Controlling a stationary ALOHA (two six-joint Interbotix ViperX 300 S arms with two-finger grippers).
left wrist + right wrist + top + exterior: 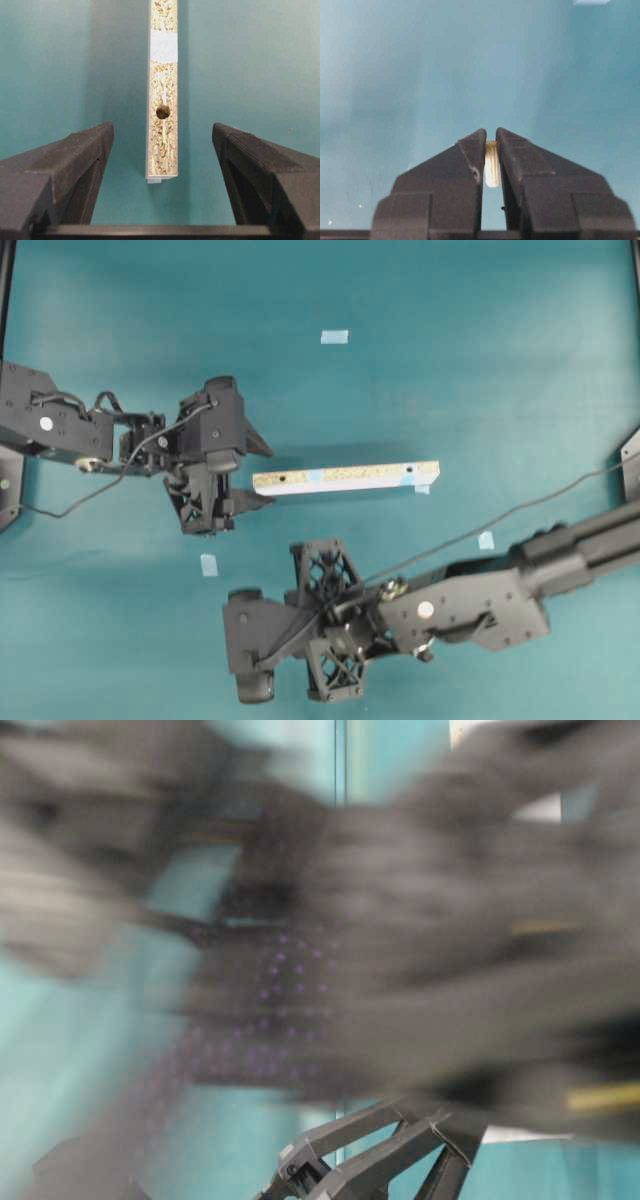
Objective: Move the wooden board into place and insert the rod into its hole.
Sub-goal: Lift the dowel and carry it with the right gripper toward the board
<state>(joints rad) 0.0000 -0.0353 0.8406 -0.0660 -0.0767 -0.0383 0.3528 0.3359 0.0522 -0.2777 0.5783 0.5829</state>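
Note:
The wooden board lies across the middle of the teal table, speckled edge facing up. In the left wrist view the board runs away from the camera, with a dark hole near its close end. My left gripper is open, its fingers apart on either side of that end and not touching it; overhead, the left gripper sits at the board's left end. My right gripper is shut on the rod, a small cream dowel held upright between the fingertips above bare table.
Pale-blue tape squares lie on the table at the back, front left and right. The right arm reaches in from the right, in front of the board. The table-level view is blurred by an arm close to the lens.

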